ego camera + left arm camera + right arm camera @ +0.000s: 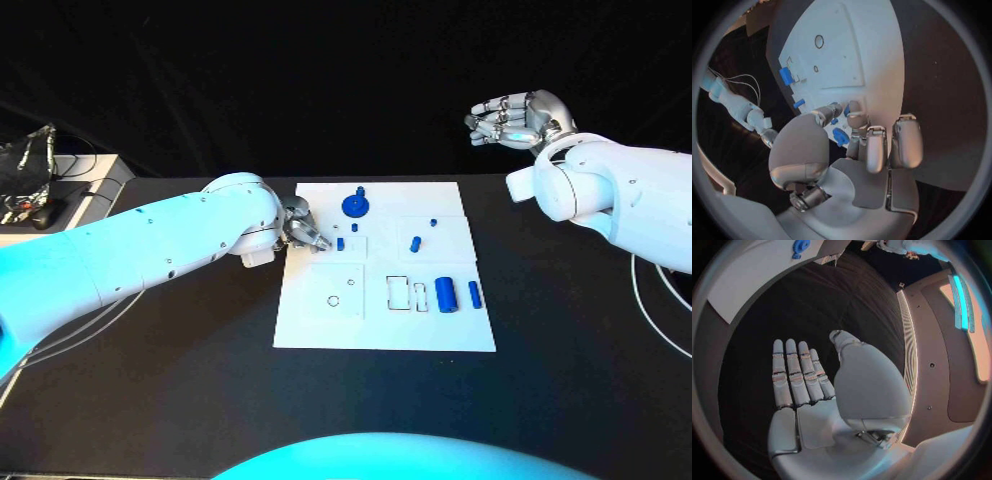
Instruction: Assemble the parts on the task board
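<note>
Nearest you, the task board (382, 335) shows empty outlines beside two loose blue cylinders (446, 296). Farther up, your left hand (300, 228) pinches a small blue part (841, 136) at the board's edge. Beyond, your right hand (512, 120) hovers empty, fingers apart. Most assembly looks unfinished.

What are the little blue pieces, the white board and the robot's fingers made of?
The blue pieces look like matte plastic: even colour, no glint. The white board seems a thin, flat plastic or card sheet with cut-out slots. The left hand looks like brushed metal with a soft sheen, though painted plastic is possible.
</note>
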### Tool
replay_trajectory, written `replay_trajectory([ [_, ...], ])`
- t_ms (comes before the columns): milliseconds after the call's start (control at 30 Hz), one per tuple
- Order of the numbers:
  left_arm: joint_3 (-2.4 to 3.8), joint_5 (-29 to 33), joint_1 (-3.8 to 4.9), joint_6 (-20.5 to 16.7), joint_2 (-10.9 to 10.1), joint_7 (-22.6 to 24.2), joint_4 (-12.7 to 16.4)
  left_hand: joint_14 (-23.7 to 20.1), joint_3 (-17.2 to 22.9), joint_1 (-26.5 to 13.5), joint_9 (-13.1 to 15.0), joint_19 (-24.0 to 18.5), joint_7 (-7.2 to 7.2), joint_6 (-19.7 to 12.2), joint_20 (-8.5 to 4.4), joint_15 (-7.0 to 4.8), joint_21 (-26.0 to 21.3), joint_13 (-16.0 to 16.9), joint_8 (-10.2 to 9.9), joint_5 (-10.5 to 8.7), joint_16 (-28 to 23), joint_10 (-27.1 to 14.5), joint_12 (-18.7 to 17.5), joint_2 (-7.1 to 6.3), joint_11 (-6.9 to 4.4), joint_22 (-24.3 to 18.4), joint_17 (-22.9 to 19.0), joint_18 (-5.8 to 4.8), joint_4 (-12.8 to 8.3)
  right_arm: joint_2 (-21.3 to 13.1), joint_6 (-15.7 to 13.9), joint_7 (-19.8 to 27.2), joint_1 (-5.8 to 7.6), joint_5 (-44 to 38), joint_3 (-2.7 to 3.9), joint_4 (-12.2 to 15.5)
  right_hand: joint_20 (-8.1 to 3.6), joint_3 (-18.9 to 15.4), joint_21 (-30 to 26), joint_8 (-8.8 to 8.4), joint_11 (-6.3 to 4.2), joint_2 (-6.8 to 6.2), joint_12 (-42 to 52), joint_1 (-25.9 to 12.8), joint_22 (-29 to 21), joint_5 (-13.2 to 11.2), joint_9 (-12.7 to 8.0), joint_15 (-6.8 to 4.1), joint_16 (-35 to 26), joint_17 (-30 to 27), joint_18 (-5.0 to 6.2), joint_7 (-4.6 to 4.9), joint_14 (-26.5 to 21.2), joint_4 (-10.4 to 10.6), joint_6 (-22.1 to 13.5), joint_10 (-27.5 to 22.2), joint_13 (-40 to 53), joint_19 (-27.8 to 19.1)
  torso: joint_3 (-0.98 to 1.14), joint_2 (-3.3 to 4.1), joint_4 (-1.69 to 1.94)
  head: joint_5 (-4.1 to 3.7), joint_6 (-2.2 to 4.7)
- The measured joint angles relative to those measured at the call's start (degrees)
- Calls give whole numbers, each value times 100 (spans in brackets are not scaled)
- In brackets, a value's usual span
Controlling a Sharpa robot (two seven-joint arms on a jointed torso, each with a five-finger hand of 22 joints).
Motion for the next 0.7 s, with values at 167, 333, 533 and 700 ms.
replay_trajectory([
  [167,55,0,-7,-49,-90,-5,105,0,-352,40,-10,0,0,0,0,0,-16,-27,-30,-146,0,-22,-32,-100,22,-21,0,0,207,-3,0,0,-5,0,0,0,0,0,0,0,0,0,0,0,0,0,0,0,0,0,0,0,0,0,0,0,0,0,-2,-2,3,-4,4],
  [333,153,18,-12,-168,-184,-5,220,0,-721,151,-10,0,50,-50,0,0,-64,-116,-64,-450,-29,-103,-100,-105,39,-62,0,0,489,-4,0,0,-15,0,0,-2,0,0,0,0,0,0,0,0,-11,0,-6,0,0,-8,0,0,0,0,0,0,0,0,-3,-3,3,-5,15],
  [533,428,165,-92,-347,-340,12,358,2,-1127,316,-104,-219,226,-460,55,70,-279,-841,-296,-450,-157,-641,-624,-31,166,-382,0,0,559,-10,0,0,-28,-2,0,-2,0,0,0,0,0,0,0,0,-11,0,-6,0,0,-8,0,0,0,0,0,0,0,0,-3,-8,3,-6,32],
  [700,661,554,-170,-444,-575,70,452,8,-1530,562,-350,-743,474,-1008,243,284,-804,-1382,-597,-450,-490,-1367,-1066,149,403,-1166,0,107,566,-16,8,0,-43,-33,0,5,0,52,0,0,0,42,-7,84,-64,0,-13,0,-22,-26,0,3,0,-85,61,0,0,0,-2,-11,3,-15,71],
])
